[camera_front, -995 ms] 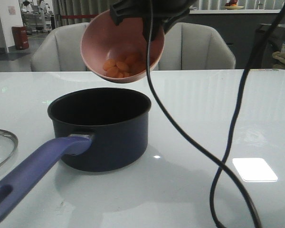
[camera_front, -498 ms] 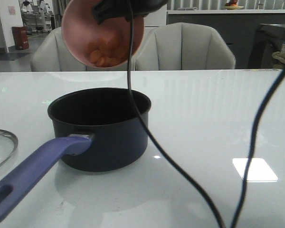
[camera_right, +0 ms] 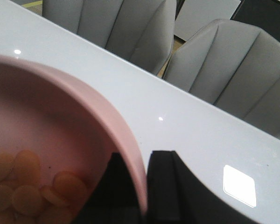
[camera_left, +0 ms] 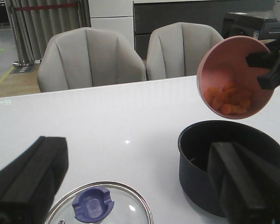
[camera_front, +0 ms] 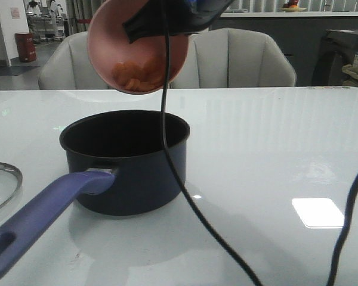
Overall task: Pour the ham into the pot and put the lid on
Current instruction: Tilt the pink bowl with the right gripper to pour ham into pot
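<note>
My right gripper (camera_front: 167,18) is shut on the rim of the pink bowl (camera_front: 116,44) and holds it tilted steeply above the dark navy pot (camera_front: 126,159). Several orange ham pieces (camera_front: 134,76) lie against the bowl's low side, all inside it. In the right wrist view the gripper (camera_right: 142,186) pinches the bowl's rim (camera_right: 126,140) with ham (camera_right: 23,186) below. The pot's purple-blue handle (camera_front: 42,211) points to the near left. The glass lid (camera_left: 102,210) lies flat left of the pot (camera_left: 231,163). My left gripper (camera_left: 140,186) is open above the lid.
Two grey chairs (camera_front: 238,59) stand behind the white table (camera_front: 274,143). A black cable (camera_front: 185,190) hangs from the right arm down in front of the pot. The lid's edge (camera_front: 3,185) shows at the far left of the front view.
The bowl swung left over the pot and tipped more steeply, then came back slightly right. The ham stayed at the low side. The cable swung left.
</note>
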### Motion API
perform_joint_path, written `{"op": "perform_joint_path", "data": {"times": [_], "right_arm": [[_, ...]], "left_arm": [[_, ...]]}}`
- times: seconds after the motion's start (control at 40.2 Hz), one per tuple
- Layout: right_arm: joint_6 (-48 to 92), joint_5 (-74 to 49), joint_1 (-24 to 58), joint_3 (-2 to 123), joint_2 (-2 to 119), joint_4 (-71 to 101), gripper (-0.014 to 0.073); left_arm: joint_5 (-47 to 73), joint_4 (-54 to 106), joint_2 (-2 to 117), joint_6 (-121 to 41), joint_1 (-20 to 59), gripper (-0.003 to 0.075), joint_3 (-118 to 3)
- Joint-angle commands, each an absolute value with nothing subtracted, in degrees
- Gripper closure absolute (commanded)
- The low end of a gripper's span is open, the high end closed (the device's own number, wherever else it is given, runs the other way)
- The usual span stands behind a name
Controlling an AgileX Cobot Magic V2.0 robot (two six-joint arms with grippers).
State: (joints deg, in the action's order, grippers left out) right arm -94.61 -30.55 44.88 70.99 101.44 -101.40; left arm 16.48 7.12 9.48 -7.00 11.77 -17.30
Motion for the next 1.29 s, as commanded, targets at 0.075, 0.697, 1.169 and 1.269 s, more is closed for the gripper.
{"op": "perform_joint_path", "data": {"times": [0.075,0.697,1.169,1.269], "right_arm": [[-94.54,-32.86,46.91,72.74,95.63,-105.24,0.0452],[-95.51,-32.45,46.91,72.74,95.39,-105.24,0.0452],[-75.68,-25.68,43.38,75.63,95.26,-84.33,0.0452],[-69.13,-23.23,42.39,76.29,95.21,-77.68,0.0452]], "left_arm": [[12.07,7.32,10.05,-7.07,12.22,0.0073,-18.84],[12.07,7.32,10.05,-7.07,12.22,0.0073,-18.84],[12.07,7.32,10.05,-7.07,12.22,0.0073,-18.84],[12.07,7.32,10.05,-7.07,12.22,0.0073,-18.84]]}}
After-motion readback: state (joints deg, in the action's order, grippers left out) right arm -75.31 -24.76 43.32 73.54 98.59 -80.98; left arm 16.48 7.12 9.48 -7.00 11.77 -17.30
